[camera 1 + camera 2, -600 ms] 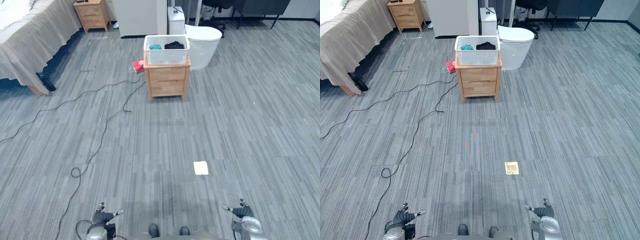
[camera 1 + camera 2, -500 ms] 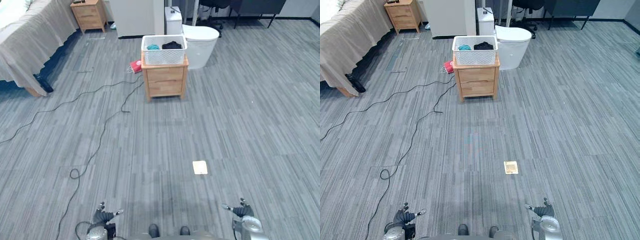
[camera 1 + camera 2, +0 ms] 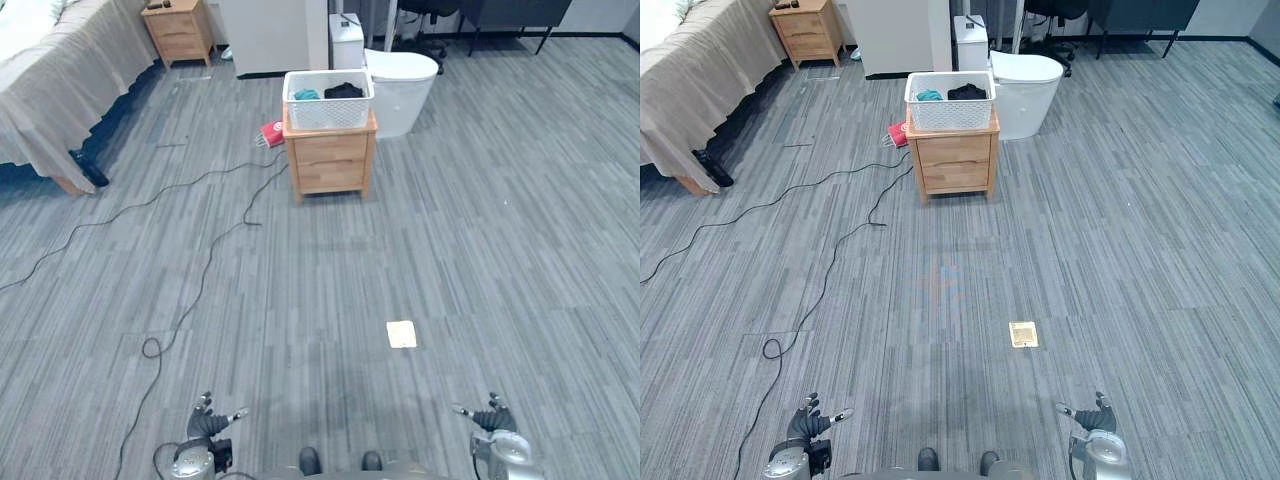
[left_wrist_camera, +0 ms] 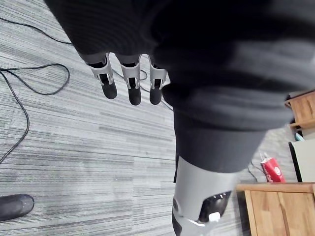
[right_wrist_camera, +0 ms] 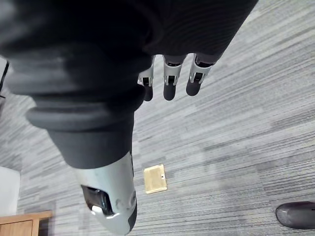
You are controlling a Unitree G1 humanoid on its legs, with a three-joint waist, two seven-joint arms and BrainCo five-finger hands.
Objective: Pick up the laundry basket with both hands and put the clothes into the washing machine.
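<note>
Bed: at 10 o'clock, pale cover hanging to the floor. White appliance: at 12 o'clock by the far wall; you cannot tell from here whether it is the washing machine. Toilet: at 1 o'clock, just beside the cabinet. Wooden bedside cabinet: two drawers, at 12 o'clock, far across the floor. Laundry basket: white mesh, upright on the cabinet's top, untouched. Clothes: a teal piece and a black piece inside the basket. Left hand: at 7 o'clock, hanging low, fingers straight and loose, holding nothing. Right hand: at 5 o'clock, likewise slack-fingered and empty. Brass floor plate: near 5 o'clock, between right hand and cabinet. Step in hand, by judgement: the approach, before any pickup. Next move calls for you to walk toward 12 o'clock, stop square to the cabinet, and raise both hands to the basket's two sides. The basket lies well apart from both hands, straight ahead, roughly midway between them.
</note>
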